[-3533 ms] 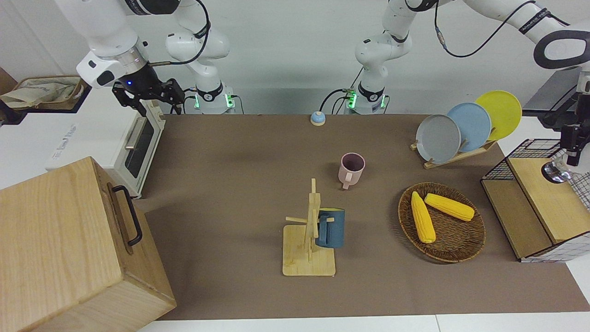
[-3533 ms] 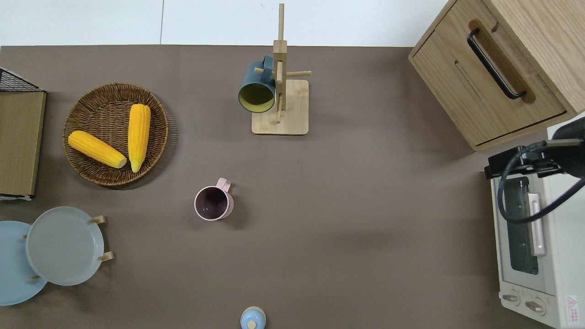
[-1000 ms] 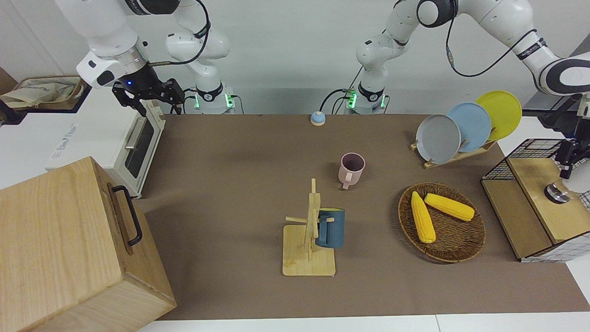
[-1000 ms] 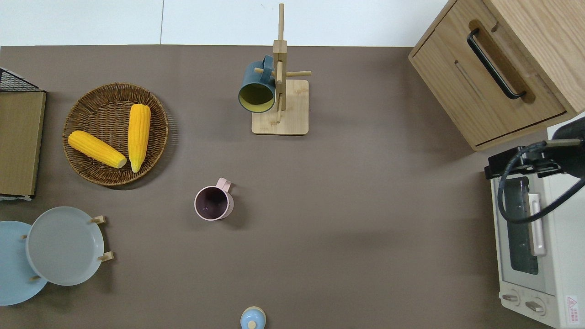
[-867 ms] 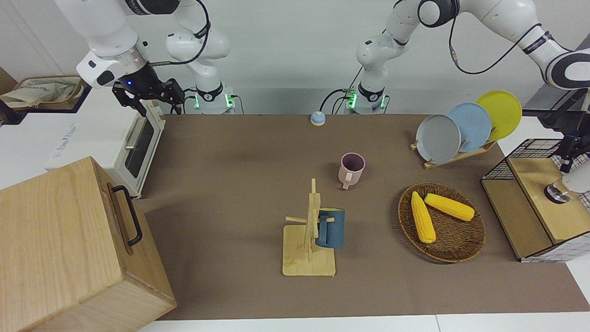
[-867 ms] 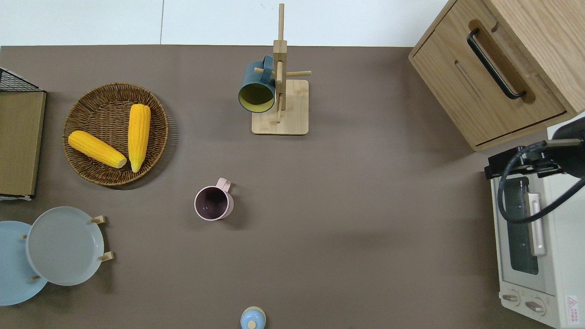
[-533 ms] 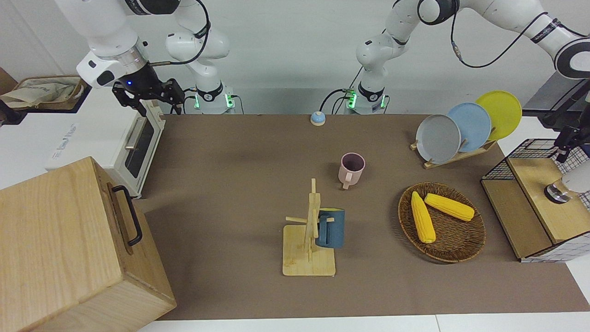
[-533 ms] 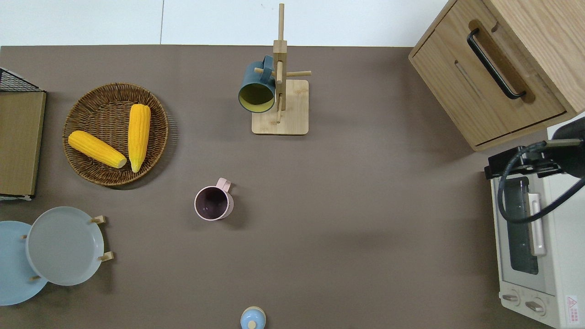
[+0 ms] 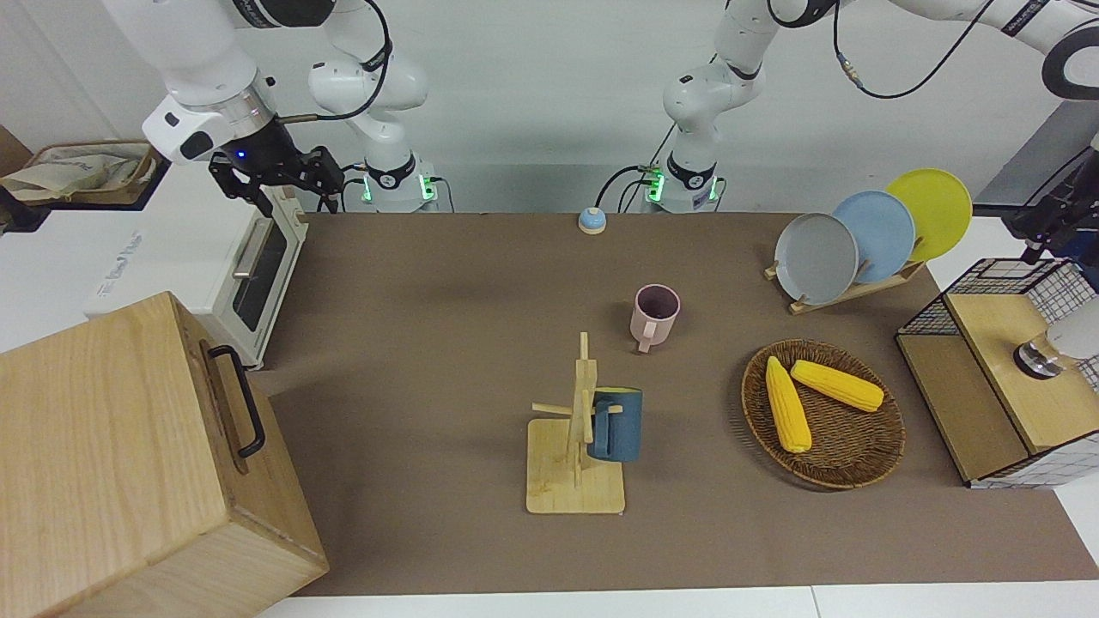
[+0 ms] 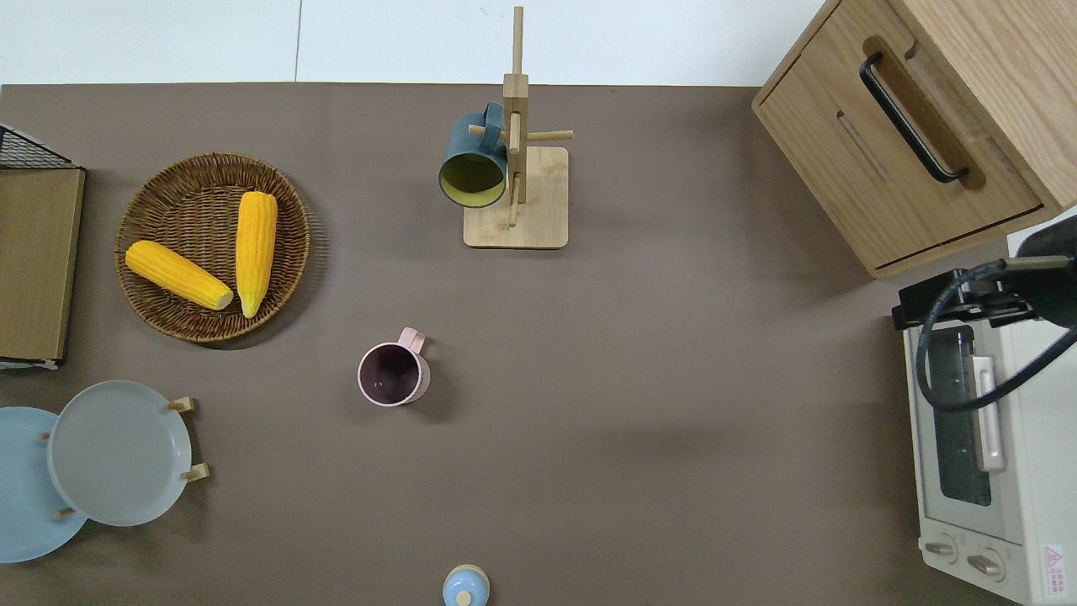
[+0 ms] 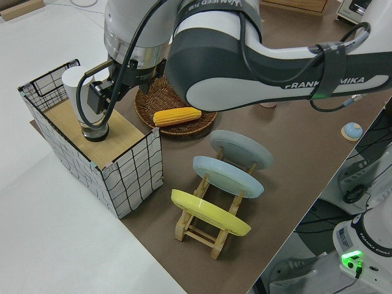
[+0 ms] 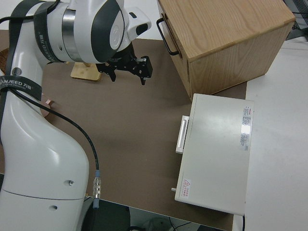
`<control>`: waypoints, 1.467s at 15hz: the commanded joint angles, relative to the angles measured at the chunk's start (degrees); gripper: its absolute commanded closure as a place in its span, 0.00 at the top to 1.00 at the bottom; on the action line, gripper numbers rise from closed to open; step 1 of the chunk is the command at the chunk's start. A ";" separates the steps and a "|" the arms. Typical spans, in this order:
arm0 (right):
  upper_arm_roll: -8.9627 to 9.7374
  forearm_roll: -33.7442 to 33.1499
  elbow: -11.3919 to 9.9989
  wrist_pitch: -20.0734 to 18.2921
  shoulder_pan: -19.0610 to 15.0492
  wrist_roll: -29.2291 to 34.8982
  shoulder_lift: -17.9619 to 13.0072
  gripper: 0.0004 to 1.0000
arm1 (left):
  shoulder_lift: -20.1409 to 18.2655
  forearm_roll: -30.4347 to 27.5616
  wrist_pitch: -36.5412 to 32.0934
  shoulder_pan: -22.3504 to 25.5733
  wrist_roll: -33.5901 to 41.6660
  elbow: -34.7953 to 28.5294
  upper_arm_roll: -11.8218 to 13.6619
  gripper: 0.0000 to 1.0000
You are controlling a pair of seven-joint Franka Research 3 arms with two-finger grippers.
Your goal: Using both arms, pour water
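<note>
the right gripper (image 9: pixel 288 190) is being kept parked, its fingers spread. the left gripper (image 9: pixel 1035 245) is being drawn up and away from the white cup (image 11: pixel 73 82), which is being left standing on the wooden shelf of the wire crate (image 11: pixel 131 177) at the left arm's end of the table; its fingers are wide open. nothing is being carried yet, so the pink mug (image 10: pixel 393 374) at mid-table is being left unfilled.
</note>
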 commanded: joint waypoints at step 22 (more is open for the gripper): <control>0.25 0.28 -0.70 0.33 -0.40 -1.07 -0.78 0.99 | -6.95 10.74 -25.01 -36.02 -32.15 -0.42 5.09 0.99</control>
